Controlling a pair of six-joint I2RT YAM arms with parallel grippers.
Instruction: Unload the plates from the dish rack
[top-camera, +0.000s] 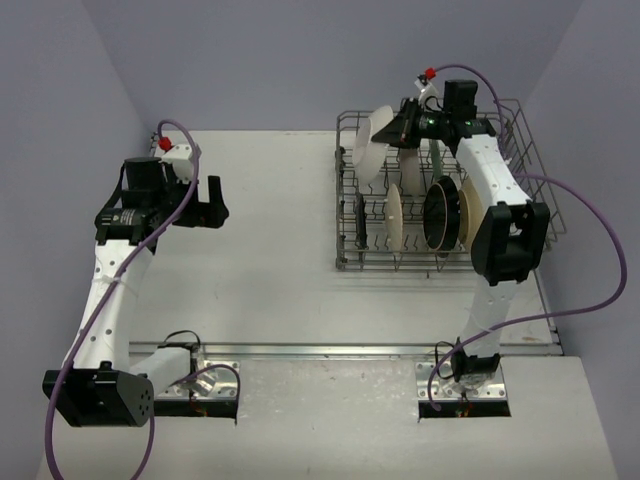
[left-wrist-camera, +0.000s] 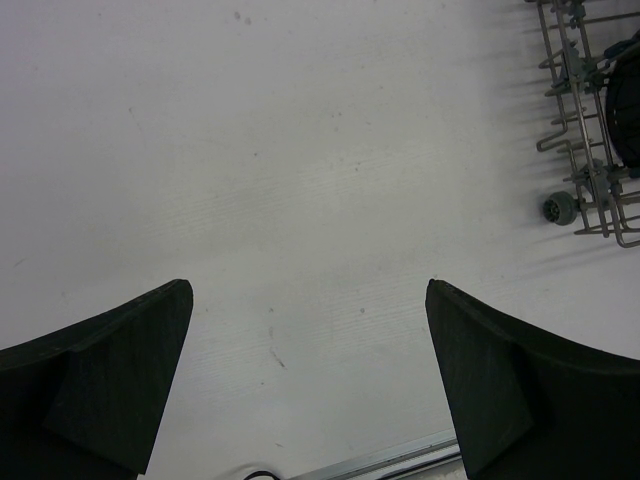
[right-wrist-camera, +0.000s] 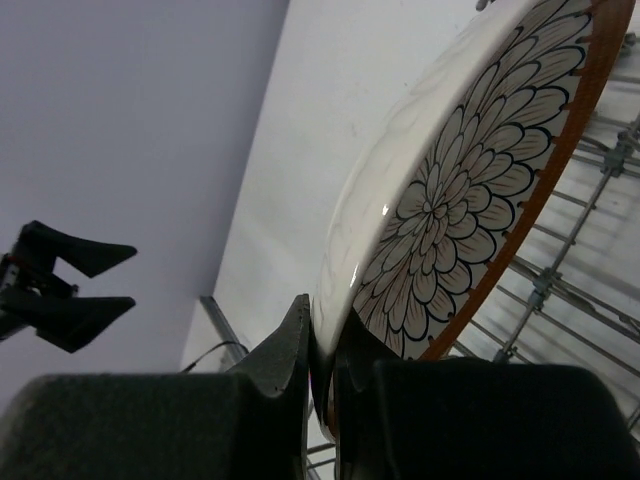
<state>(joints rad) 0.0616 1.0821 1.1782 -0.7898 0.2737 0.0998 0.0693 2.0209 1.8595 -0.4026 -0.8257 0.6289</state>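
Observation:
The grey wire dish rack (top-camera: 520, 215) stands at the right of the table. My right gripper (top-camera: 398, 128) is over its back left part, shut on the rim of a brown-rimmed plate with a white petal pattern (top-camera: 368, 148), held tilted above the tines. In the right wrist view the gripper (right-wrist-camera: 325, 375) pinches this plate (right-wrist-camera: 450, 190) by its edge. A cream plate (top-camera: 394, 218), a black plate (top-camera: 440, 213) and another pale plate (top-camera: 471, 222) stand upright in the rack. My left gripper (top-camera: 207, 203) is open and empty over the bare table at the left, also in its wrist view (left-wrist-camera: 308, 375).
The rack's near corner with a small wheel (left-wrist-camera: 560, 208) shows at the right of the left wrist view. A metal strip (top-camera: 340, 349) runs along the table's near edge. Purple cables loop from both arms. Grey walls close in the left, back and right sides.

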